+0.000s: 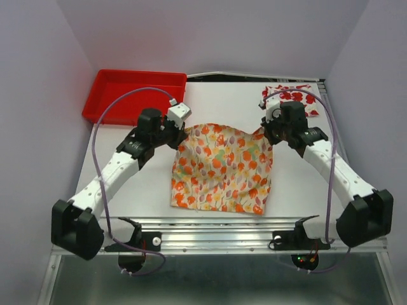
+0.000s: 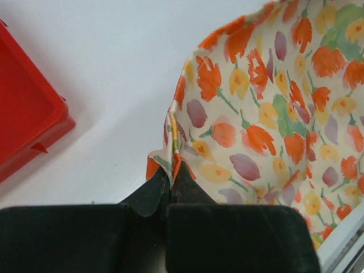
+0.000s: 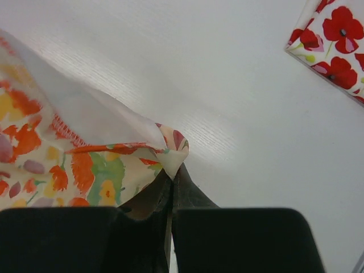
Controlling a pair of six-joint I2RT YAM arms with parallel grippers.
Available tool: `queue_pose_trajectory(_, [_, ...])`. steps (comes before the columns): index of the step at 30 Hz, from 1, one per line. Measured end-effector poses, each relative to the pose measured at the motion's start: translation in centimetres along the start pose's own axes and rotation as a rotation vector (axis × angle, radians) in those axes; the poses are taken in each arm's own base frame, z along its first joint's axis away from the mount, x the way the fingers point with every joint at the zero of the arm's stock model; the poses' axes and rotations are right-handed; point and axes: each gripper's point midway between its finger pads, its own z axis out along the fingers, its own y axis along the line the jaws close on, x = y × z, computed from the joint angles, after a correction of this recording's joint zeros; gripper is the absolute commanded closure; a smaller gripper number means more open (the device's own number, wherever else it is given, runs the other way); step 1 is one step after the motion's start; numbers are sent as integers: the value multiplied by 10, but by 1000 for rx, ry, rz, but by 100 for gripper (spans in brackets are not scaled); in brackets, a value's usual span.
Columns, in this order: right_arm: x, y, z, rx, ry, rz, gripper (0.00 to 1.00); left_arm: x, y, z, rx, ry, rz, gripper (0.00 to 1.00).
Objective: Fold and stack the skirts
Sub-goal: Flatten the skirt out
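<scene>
Pale lilac walls [image 1: 38, 95] are seen closing in a white counter [image 1: 222, 101] on three sides in the top view. Two arms are reached inward over it, the left arm [image 1: 108, 178] from the near left and the right arm [image 1: 337, 168] from the near right. Between them the cream skirt [image 1: 222, 168], printed with orange, red and yellow marks, is spread across the middle of the counter, its near hem laid flat by the front edge. A red tray [image 1: 137, 95] is set at the far left corner, apart from that cloth. The white skirt with red flowers [image 1: 292, 95] is laid at the far right, behind the right arm.

The whole cloth and both arms are shown by the top view only, while the grips are made plainest by the wrist views. In the left wrist view the left pincer [image 2: 169, 181] is seen closed on the cream skirt's far left corner, the bunched edge pinched between the dark fingers, with the tray at the left edge. In the right wrist view the right pincer [image 3: 172, 181] is seen closed on the far right corner, where the pale underside is turned up. A corner of the white skirt is shown at upper right, well apart from that pincer
</scene>
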Motion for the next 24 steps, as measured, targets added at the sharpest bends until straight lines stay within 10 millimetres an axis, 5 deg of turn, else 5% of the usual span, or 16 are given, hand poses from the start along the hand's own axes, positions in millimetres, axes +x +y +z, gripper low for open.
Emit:
queue_pose_trajectory(5, [22, -47, 49, 88, 112, 55, 99, 31, 22, 64, -50, 129, -73, 100])
queue_pose_trajectory(8, [17, -82, 81, 117, 124, 103, 94, 20, 41, 107, -67, 137, -80, 91])
queue_pose_trajectory(9, [12, -94, 93, 124, 124, 111, 83, 15, 47, 121, -71, 144, -80, 76])
queue_pose_trajectory(11, [3, -108, 111, 125, 117, 113, 40, 0, 60, 145, -78, 141, -75, 59])
queue_pose_trajectory(13, [-4, -116, 123, 122, 122, 118, 20, -16, 75, 173, -90, 148, -61, 42])
queue_pose_trajectory(14, [-10, -121, 131, 119, 115, 125, 18, -25, 81, 180, -97, 139, -54, 32])
queue_pose_trajectory(18, [-23, -126, 135, 109, 125, 130, 17, -35, 89, 179, -106, 158, -40, 29])
queue_pose_trajectory(24, [-23, -122, 85, 93, 158, 113, 24, -37, 85, 126, -105, 187, 12, 32])
